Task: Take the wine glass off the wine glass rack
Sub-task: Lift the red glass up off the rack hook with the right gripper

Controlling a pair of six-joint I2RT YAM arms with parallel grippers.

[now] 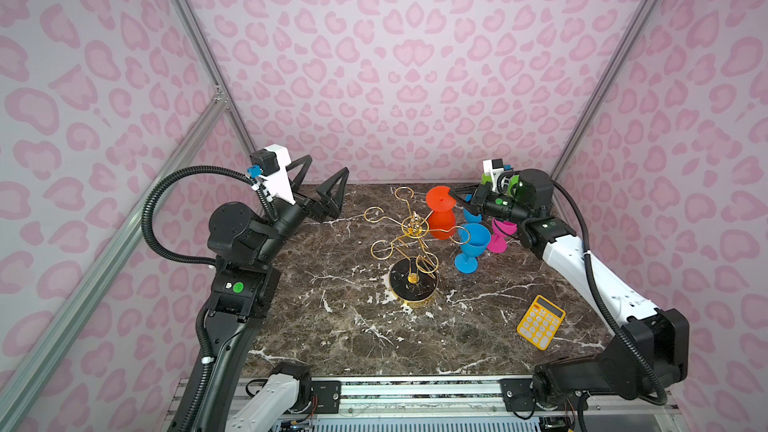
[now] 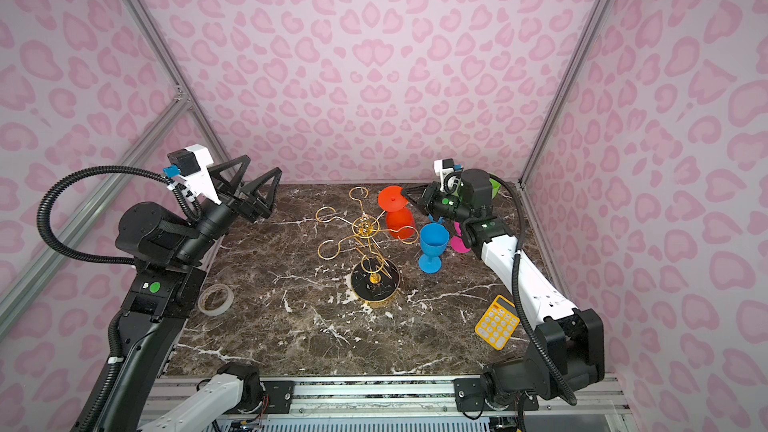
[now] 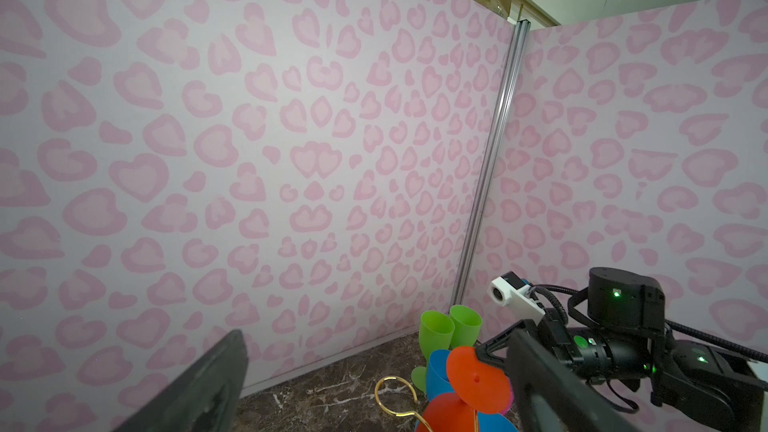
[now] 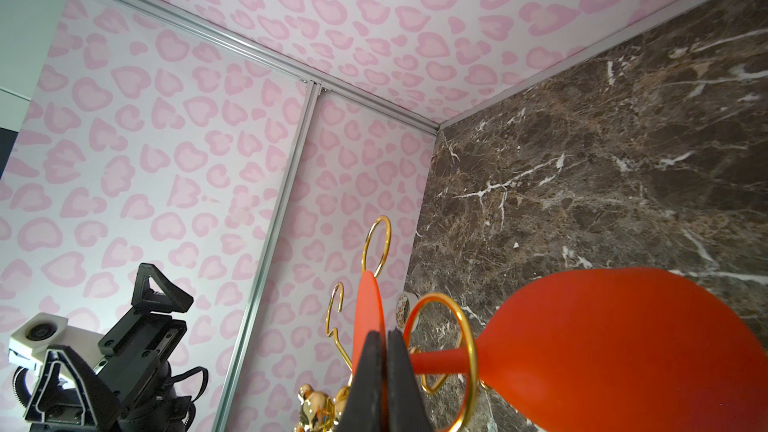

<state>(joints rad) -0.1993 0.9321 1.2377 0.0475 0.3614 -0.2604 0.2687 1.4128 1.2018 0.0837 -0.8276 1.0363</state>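
Wine glass [image 1: 439, 218] foot pinched by extended right end effector [image 1: 454, 196]; left end effector [image 1: 329, 164] raised, agape.

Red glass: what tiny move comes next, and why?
Probably slide the red wine glass sideways out of its loop. The right end effector is shut on its foot, and its stem threads a loop of the wine glass rack, so lifting could snag the bowl.
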